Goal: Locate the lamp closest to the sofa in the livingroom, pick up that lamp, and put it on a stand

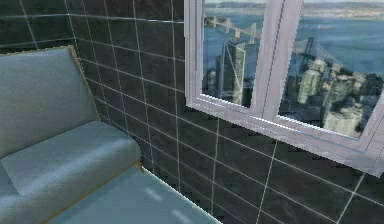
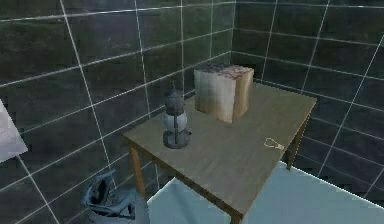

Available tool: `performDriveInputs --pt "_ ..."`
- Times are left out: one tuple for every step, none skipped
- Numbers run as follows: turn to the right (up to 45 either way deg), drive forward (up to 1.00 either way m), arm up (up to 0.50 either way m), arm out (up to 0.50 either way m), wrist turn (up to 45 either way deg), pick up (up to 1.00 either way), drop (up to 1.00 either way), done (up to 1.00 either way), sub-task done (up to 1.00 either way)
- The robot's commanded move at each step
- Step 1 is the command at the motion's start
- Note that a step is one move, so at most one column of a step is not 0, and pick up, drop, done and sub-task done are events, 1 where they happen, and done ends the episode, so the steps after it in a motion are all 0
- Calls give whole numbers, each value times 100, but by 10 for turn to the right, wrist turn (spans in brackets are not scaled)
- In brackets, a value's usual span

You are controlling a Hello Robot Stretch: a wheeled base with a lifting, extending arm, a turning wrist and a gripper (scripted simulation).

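Note:
A grey-blue sofa takes up the forward view's left, with its backrest against the dark tiled wall and its seat cushion reaching the bottom edge. In the arm side view, a small grey lantern-shaped lamp stands upright on the left part of a wooden table.
A tan loaf-like block stands at the table's far side, and a small thin object lies near its right edge. A blue-grey bin-like thing sits on the floor at the lower left. A white-framed window with a city view is set in the tiled wall.

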Motion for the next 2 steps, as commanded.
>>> performDriveInputs --pt "0 0 50 0 0 0 0 0 0" --pt "0 0 38 0 0 0 0 0 0"
